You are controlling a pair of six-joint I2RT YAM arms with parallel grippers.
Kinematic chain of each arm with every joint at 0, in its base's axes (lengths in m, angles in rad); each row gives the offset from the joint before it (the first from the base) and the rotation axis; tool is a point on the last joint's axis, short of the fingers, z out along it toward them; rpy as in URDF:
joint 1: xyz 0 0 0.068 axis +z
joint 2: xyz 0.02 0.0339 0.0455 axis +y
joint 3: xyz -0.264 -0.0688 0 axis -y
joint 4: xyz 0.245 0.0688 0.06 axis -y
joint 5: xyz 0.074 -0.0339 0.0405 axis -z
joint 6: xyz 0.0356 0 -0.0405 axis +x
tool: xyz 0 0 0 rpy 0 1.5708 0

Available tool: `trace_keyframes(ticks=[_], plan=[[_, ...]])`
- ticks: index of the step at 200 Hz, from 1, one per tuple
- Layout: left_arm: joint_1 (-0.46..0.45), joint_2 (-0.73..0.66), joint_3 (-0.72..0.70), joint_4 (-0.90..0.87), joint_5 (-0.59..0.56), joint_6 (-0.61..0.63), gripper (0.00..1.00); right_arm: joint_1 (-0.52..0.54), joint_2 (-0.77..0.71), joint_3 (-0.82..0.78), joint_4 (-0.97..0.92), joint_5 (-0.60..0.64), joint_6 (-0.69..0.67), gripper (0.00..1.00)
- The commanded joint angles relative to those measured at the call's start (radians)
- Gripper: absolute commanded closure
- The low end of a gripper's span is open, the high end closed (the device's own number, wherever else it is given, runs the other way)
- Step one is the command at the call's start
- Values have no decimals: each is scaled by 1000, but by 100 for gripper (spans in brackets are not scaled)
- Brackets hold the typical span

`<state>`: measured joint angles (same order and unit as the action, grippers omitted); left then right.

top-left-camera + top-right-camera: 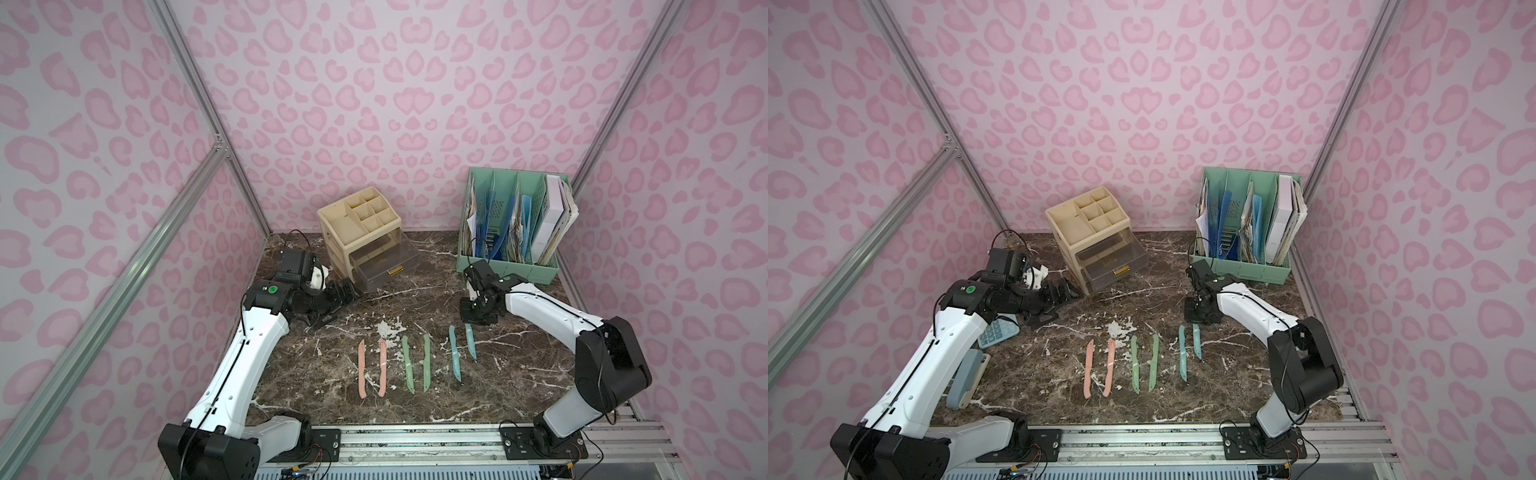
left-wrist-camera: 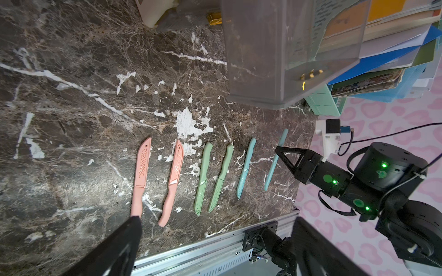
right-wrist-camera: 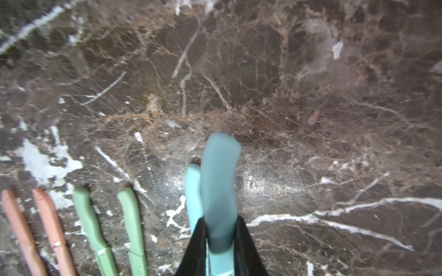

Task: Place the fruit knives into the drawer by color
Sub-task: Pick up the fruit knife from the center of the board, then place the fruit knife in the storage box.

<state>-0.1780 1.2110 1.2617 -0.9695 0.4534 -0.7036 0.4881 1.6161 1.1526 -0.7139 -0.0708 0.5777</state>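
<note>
Pinching a teal knife (image 3: 220, 179) handle: right end effector (image 3: 221, 219).

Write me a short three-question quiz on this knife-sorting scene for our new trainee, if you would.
1. True or false: the left gripper stands open and holds nothing.
2. Which colour of knife is the right gripper shut on? A) salmon pink B) sage green C) teal blue
3. Fill in: ___ sage green knives lie on the marble table.

Key:
1. True.
2. C: it grips the teal blue knife by the handle.
3. Two.
</note>
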Motion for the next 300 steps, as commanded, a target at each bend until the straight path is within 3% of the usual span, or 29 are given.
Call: trace_keyframes(ticks=[1, 138, 300], plan=[[1, 10, 23, 4, -2, 14, 1, 1, -13, 44, -45, -43, 28, 100], [0, 112, 236, -19, -5, 29, 1, 6, -48, 378, -29, -273, 182, 100], [14, 213, 373, -1, -3, 31, 1, 52, 150, 495, 506, -482, 684, 100]])
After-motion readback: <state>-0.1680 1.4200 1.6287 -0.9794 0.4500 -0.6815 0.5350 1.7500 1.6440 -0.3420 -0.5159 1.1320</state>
